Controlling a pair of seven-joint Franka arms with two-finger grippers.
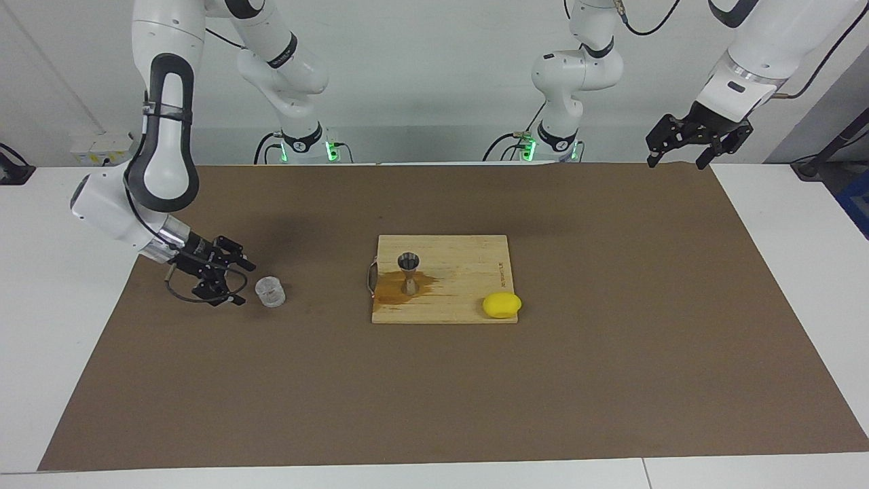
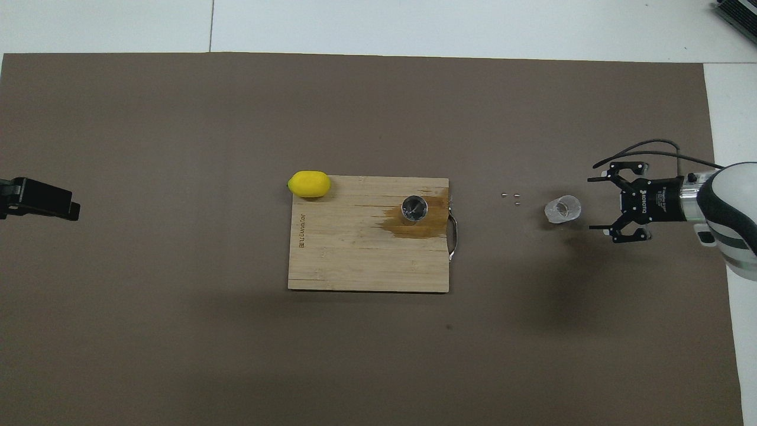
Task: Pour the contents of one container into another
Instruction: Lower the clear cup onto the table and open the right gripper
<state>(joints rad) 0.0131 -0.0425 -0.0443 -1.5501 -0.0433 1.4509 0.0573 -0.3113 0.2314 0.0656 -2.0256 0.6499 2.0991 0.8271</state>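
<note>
The clear round cup (image 1: 270,291) (image 2: 562,209) stands upright on the brown mat toward the right arm's end of the table. My right gripper (image 1: 241,282) (image 2: 593,203) is low beside the cup, open, its fingers pointing at the cup with a small gap between them and it. The metal jigger (image 1: 409,272) (image 2: 414,209) stands upright on the wooden board (image 1: 468,272) (image 2: 355,254), in a brown wet stain. My left gripper (image 1: 699,139) (image 2: 35,198) waits raised over the left arm's end of the table, open and empty.
A yellow lemon (image 1: 502,305) (image 2: 309,184) lies at the board's corner toward the left arm's end. A metal handle (image 1: 371,275) (image 2: 453,234) is on the board's edge toward the cup. A few small bits (image 2: 511,196) lie on the mat between board and cup.
</note>
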